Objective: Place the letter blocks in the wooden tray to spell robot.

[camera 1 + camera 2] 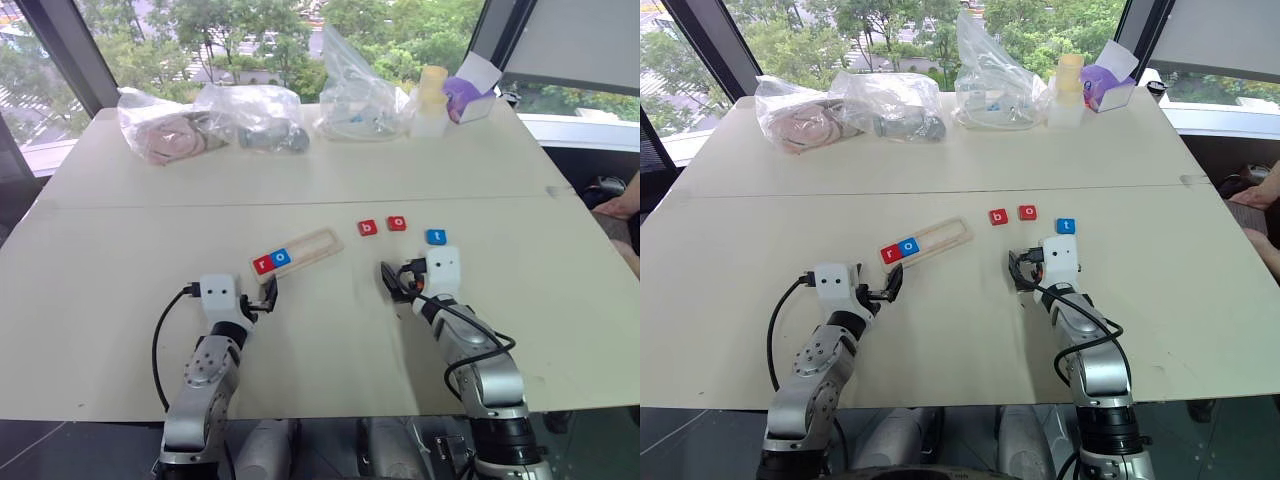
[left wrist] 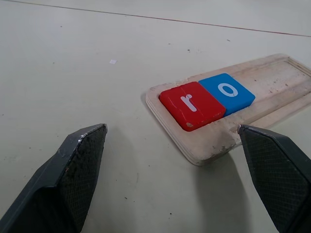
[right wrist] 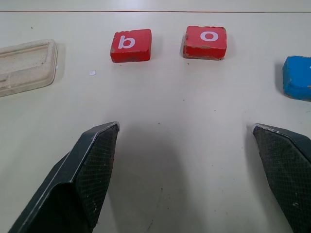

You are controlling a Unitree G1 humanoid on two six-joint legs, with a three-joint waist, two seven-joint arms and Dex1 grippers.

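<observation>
From the head: long pale wooden tray (image 1: 297,251) lies mid-table, red square r block (image 1: 263,264) and blue o block (image 1: 281,257) at its near-left end.

Left wrist: left gripper (image 2: 187,177) spread wide, empty, just short of the tray.

Right wrist: right gripper (image 3: 197,167) also agape; red b block (image 3: 130,45), red o block (image 3: 205,41), blue t block (image 3: 297,76) ahead on the table.

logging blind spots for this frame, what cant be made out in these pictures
- Blue block, right wrist view: cut off by the picture's edge, so its letter is not visible there.
- Wooden tray, right wrist view: only one end shows; the rest runs off the edge.
- Plastic bags at the table's far side, head views: crumpled, glaring plastic hides the contents.
- Purple thing in the white box: partly hidden by the box, so unidentifiable.
</observation>
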